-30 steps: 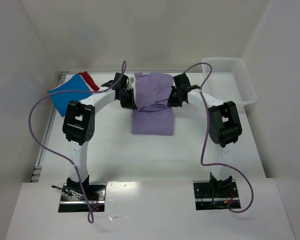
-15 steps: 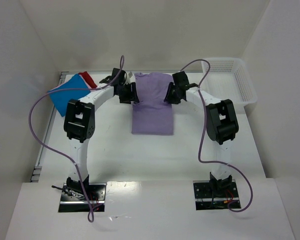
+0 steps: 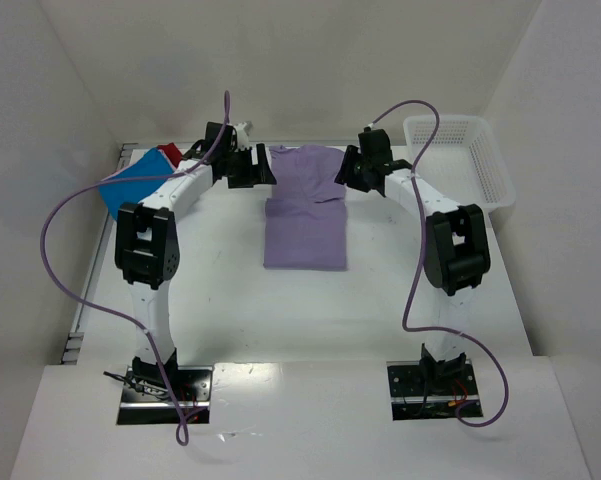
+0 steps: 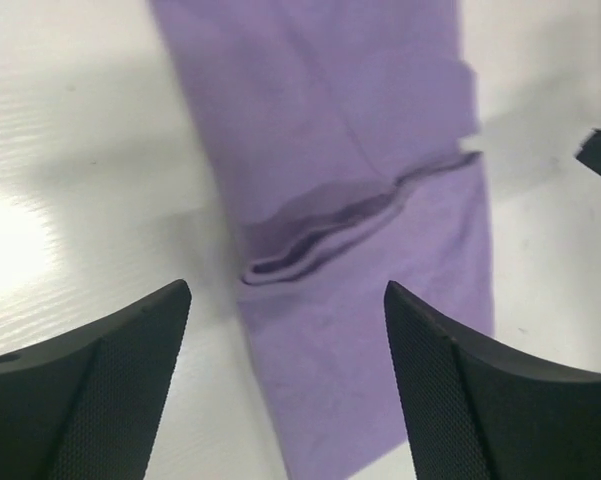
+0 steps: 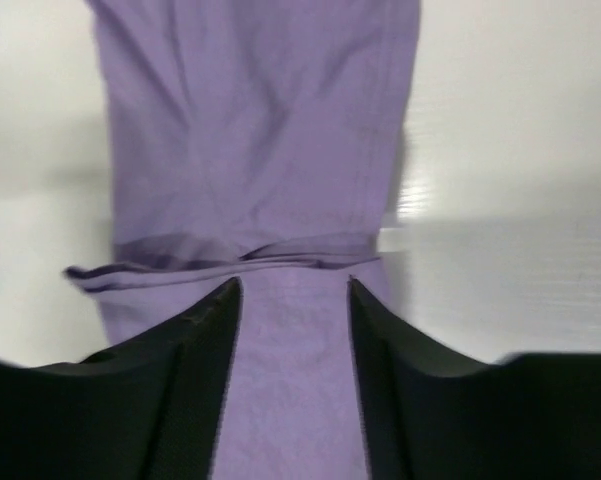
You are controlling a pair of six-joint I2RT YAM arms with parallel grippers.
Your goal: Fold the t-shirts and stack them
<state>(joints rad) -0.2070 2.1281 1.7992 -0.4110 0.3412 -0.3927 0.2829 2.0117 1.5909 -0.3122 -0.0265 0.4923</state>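
Left gripper (image 3: 257, 170) and right gripper (image 3: 346, 172) both spread, empty, flanking the far end of the lavender t-shirt (image 3: 305, 225), which lies mid-table (image 3: 210, 290). Its flap edge (image 4: 330, 222) lies wavy. Grabbing only 1 layer there could drag the fold askew.

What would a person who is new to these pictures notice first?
A lavender t-shirt lies folded into a long strip in the middle of the table, a fold edge across it. The left gripper and right gripper hang open beside its far end, holding nothing. A blue shirt lies far left, a white basket far right.
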